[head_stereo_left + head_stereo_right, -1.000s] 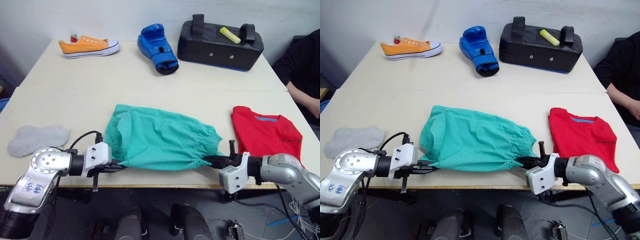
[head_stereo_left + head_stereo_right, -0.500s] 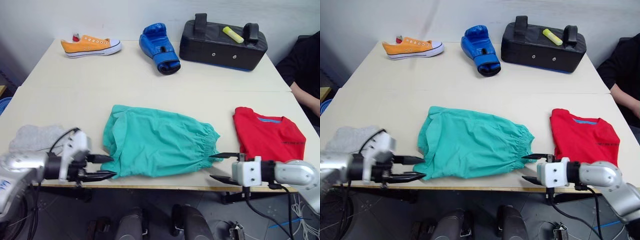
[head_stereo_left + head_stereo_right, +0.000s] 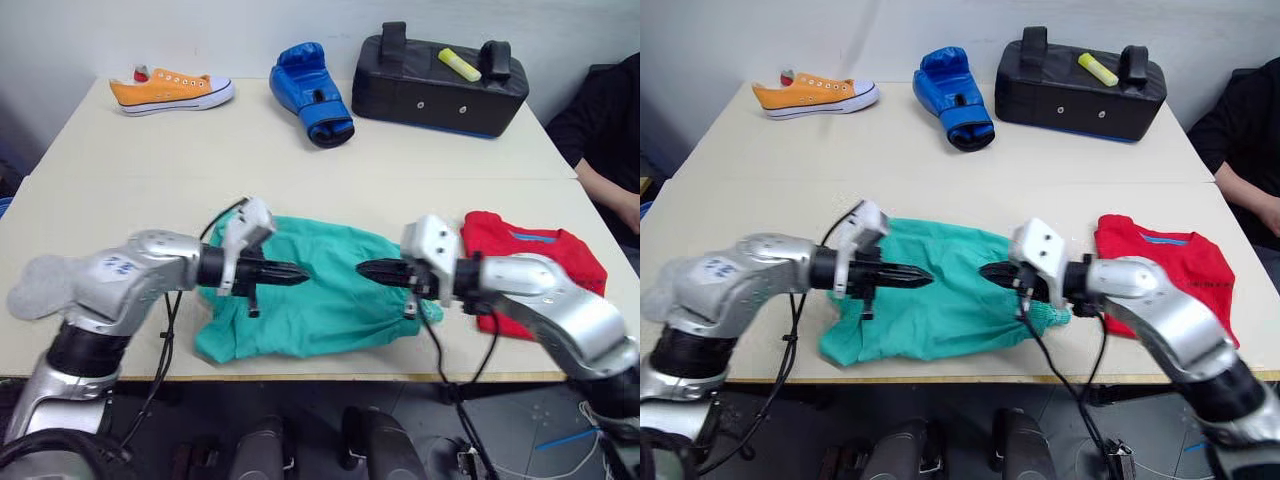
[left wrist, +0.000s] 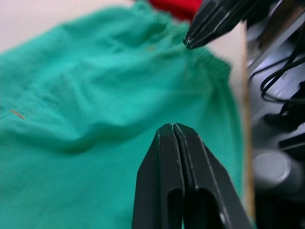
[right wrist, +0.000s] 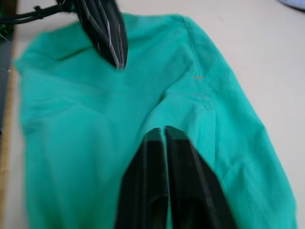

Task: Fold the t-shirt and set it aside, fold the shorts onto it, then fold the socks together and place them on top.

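Note:
The teal shorts (image 3: 320, 300) lie flat in the middle of the table, near its front edge. Above them my left gripper (image 3: 303, 273) and my right gripper (image 3: 362, 268) point tip to tip, a short gap apart. Both are shut with nothing between the fingers, as the left wrist view (image 4: 172, 127) and the right wrist view (image 5: 162, 129) show. The red t-shirt (image 3: 545, 262) lies folded to the right of the shorts, partly behind my right arm. The grey socks (image 3: 32, 287) rest at the table's left edge, partly hidden by my left arm.
Along the far side of the table stand an orange sneaker (image 3: 172, 90), a blue boxing glove (image 3: 310, 100) and a black strike pad (image 3: 435, 85) with a yellow marker (image 3: 459, 64) on it. A person in a dark sleeve (image 3: 612, 130) sits at the right edge.
A second ago both grippers held the shorts' near corners at the table edge. They let go and opened, and have since shut and moved inward over the shorts.

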`<state>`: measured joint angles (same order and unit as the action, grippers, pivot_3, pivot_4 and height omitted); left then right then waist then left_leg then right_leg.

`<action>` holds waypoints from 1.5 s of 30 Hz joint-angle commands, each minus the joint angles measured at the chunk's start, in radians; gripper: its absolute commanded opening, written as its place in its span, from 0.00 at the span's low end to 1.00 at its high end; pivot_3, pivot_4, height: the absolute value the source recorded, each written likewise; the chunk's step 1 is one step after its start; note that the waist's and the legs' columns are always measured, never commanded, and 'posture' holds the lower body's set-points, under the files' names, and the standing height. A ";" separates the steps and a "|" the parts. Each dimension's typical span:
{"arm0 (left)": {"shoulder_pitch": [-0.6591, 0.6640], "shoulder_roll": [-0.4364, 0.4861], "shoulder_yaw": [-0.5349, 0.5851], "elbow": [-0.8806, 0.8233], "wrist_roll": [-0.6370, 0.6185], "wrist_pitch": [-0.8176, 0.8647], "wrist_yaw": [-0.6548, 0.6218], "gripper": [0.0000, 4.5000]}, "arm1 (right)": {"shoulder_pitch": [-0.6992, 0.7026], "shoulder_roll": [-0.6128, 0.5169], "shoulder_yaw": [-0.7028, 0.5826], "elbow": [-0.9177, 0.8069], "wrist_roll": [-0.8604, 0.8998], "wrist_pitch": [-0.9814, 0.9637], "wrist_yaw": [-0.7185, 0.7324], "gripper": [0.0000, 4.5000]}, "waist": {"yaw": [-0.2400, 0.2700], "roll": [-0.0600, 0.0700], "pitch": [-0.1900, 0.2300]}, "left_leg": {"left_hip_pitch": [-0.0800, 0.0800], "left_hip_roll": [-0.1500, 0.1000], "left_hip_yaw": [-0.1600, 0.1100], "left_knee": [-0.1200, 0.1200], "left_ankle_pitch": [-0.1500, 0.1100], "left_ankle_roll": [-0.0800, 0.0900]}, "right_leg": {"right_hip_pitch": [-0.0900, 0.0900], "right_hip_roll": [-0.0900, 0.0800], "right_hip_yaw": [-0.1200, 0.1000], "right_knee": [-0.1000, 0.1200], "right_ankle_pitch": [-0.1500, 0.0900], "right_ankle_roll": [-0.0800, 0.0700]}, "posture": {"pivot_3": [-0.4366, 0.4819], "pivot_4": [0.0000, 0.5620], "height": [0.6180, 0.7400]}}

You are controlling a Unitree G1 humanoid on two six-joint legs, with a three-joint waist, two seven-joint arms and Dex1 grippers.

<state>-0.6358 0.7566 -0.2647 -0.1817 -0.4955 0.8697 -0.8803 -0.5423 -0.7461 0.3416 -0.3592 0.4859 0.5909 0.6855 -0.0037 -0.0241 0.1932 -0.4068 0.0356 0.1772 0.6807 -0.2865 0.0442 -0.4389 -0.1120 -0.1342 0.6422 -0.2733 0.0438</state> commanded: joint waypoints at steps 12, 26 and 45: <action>0.055 0.154 0.093 0.381 0.286 -0.367 -0.034 0.00 | 0.196 -0.116 -0.095 0.143 -0.284 -0.159 0.051 0.00 | 0.002 0.000 0.000 | 0.000 0.000 0.000 0.000 0.000 0.001 | -0.001 -0.002 0.000 0.002 0.000 -0.001 | 0.48 0.27 1.00; -0.146 -0.060 0.108 0.273 0.130 -0.236 -0.123 0.00 | -0.079 0.154 -0.067 0.229 -0.242 -0.036 0.063 0.00 | -0.010 -0.001 0.000 | 0.003 0.000 0.000 0.000 0.001 0.000 | 0.002 -0.001 0.000 0.003 0.000 -0.001 | 0.48 0.27 1.00; -0.242 -0.057 0.242 0.679 0.210 -0.554 -0.258 0.00 | 0.325 0.042 -0.533 -0.080 -0.061 0.073 0.077 0.00 | -0.001 -0.001 0.000 | -0.005 0.000 -0.001 0.001 0.002 0.001 | -0.005 -0.002 -0.001 0.003 0.000 0.000 | 0.48 0.27 1.00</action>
<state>-0.8595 0.6871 -0.0691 0.5951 -0.2212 0.2858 -1.0927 -0.2417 -0.6812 -0.1143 -0.3333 0.3560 0.6262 0.7539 -0.0044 -0.0255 0.1933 -0.4118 0.0355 0.1760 0.6814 -0.2848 0.0455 -0.4441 -0.1142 -0.1355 0.6455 -0.2735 0.0433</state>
